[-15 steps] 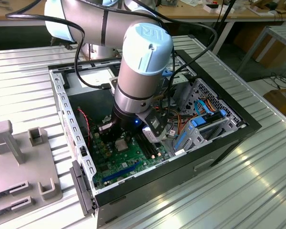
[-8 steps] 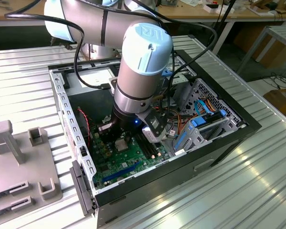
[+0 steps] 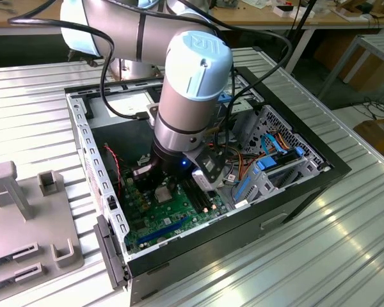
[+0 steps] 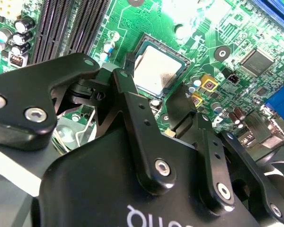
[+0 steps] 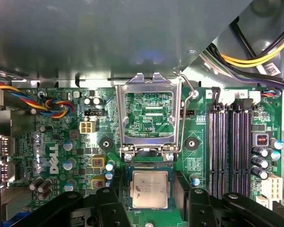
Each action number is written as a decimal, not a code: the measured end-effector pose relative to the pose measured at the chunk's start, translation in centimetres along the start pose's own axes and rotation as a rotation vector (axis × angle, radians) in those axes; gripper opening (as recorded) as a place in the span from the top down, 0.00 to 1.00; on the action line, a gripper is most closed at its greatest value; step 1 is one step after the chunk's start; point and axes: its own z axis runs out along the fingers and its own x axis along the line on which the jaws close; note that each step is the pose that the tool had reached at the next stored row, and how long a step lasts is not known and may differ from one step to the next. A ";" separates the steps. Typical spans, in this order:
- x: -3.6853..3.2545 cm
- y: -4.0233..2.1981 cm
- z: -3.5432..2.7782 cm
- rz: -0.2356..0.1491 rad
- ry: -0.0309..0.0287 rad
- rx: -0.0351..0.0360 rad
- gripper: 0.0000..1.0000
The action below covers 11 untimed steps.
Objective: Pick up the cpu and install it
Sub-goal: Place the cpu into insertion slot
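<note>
The cpu (image 5: 150, 189) lies flat in its socket on the green motherboard (image 5: 61, 130), just beside the socket frame (image 5: 146, 81), which stands hinged open. I judge it light, stiff and fragile, with a smooth metal top, so I would hold it only by two opposite edges. The gripper (image 5: 151, 196) is spread, with its fingers (image 4: 128, 99) on either side of the chip and not touching it. The first wrist view gives me the frame, and the exterior view gives me the arm (image 3: 192, 83) reaching into the case (image 3: 256, 220).
</note>
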 end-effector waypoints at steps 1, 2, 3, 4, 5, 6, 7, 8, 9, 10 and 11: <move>-0.03 0.00 0.00 0.000 0.0001 0.0001 0.45; -0.06 0.00 -0.01 0.000 0.0001 0.0002 0.45; -0.06 0.00 -0.01 0.000 0.0001 0.0002 0.45; -0.06 0.00 0.01 -0.001 0.0002 0.0002 0.45; -0.07 0.00 0.05 -0.002 0.0001 0.0000 0.45; -0.07 0.00 0.08 -0.003 0.0002 0.0002 0.45; -0.07 -0.01 0.10 -0.004 0.0003 0.0004 0.45; -0.08 -0.01 0.15 -0.005 0.0003 0.0003 0.45; -0.07 -0.01 0.17 -0.007 0.0003 0.0003 0.45; -0.08 -0.01 0.18 -0.007 0.0004 0.0004 0.45; -0.07 -0.01 0.18 -0.007 0.0003 0.0004 0.45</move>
